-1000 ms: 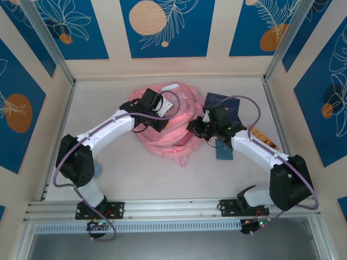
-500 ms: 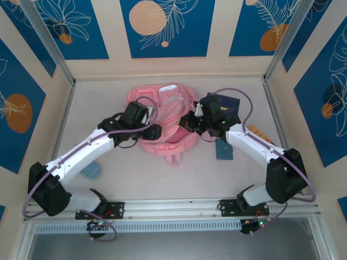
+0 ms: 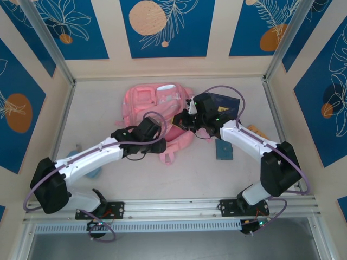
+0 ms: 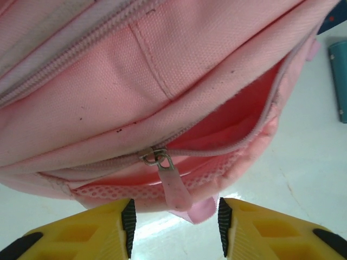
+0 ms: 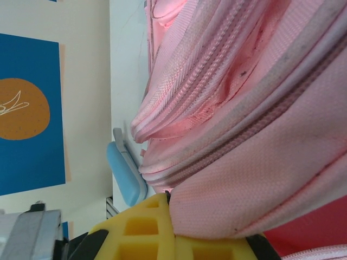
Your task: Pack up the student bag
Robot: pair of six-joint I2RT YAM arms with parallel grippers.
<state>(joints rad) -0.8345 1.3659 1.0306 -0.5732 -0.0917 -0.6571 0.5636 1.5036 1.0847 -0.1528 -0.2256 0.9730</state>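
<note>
Up close, much of the student bag (image 3: 154,111) was lost to me. My left wrist camera cut it off at two edges. My right wrist camera sat so near the pink folds and zipper rows that I could not tell which pocket they belonged to. A fold draped over my right gripper (image 5: 179,234) and hid its tips, leaving one yellow finger (image 5: 149,230) plain. The jaws were fully closed, pinching the bag's fabric.

My left arm lay low and long across the table (image 3: 179,184), and its forearm carried my left gripper (image 3: 161,145) to the bag's near edge. My right arm was bent sharply at the elbow and reached back in to the bag's right side.

Through my left wrist camera, the left fingers stood partly apart and held nothing. The metal zipper pull (image 4: 158,158) sat just ahead of the gap, and its pink tab hung down between the tips, touching neither as far as I could tell. Beyond it a pocket mouth gaped on a deeper pink lining. A teal case (image 4: 339,76) lay far right of those fingers, clipped by the frame.

From above, the case lay whole, apart from the bag, and the dark blue booklets (image 3: 225,102) lay beyond my right wrist, partly covered by it. Left of my right finger was a light blue object (image 5: 127,176), its shape hard to make out.
</note>
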